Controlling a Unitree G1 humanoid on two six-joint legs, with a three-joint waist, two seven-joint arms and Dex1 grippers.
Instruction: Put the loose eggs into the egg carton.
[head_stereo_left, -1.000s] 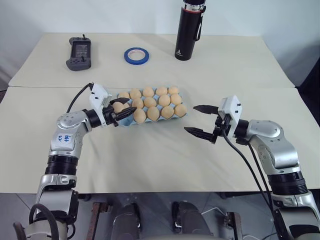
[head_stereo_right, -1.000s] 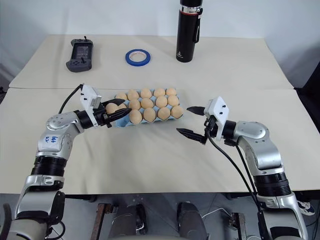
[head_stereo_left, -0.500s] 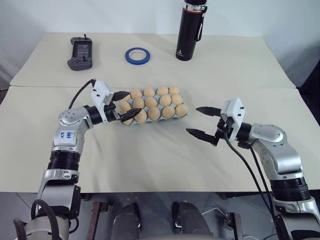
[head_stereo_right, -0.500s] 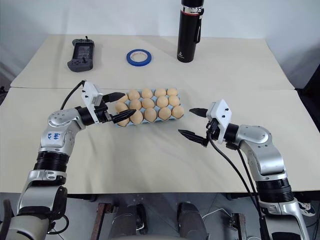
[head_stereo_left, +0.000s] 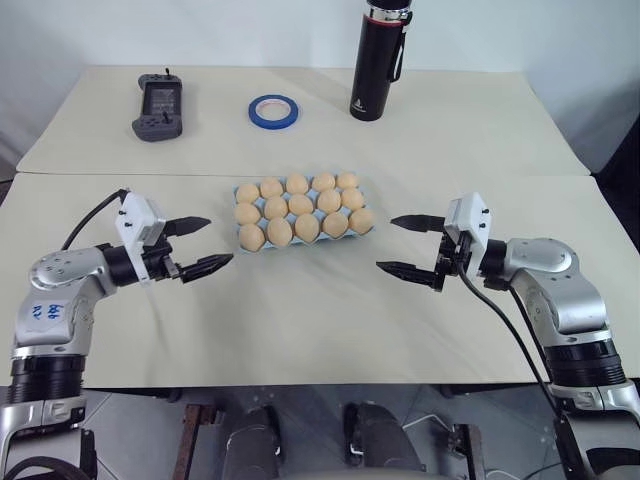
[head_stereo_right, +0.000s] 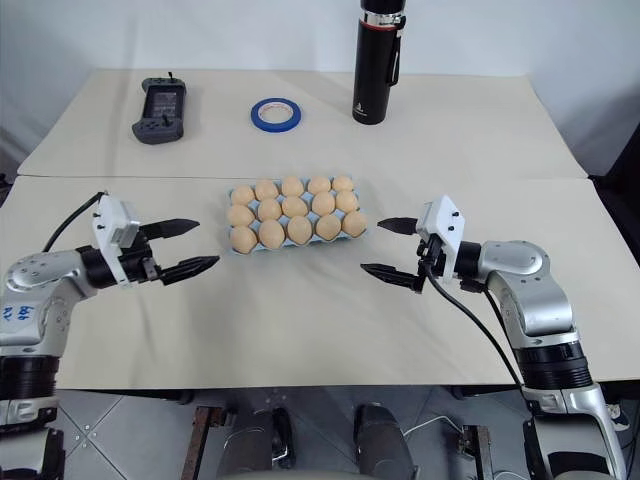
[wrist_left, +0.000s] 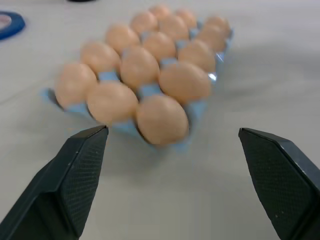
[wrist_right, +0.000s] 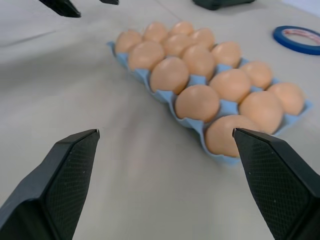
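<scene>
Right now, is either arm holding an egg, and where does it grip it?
No. Both the left gripper and right gripper are open and empty.

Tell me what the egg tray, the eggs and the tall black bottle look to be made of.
Egg tray: light blue, thin moulded material with a scalloped edge; plastic or pulp, hard to tell. Eggs: smooth matte tan shells; real or dummy cannot be told. Bottle: matte black body, probably coated metal, with a glossier cap.

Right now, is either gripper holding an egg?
No, the left gripper and right gripper both stand open and empty, on either side of the egg carton.
</scene>
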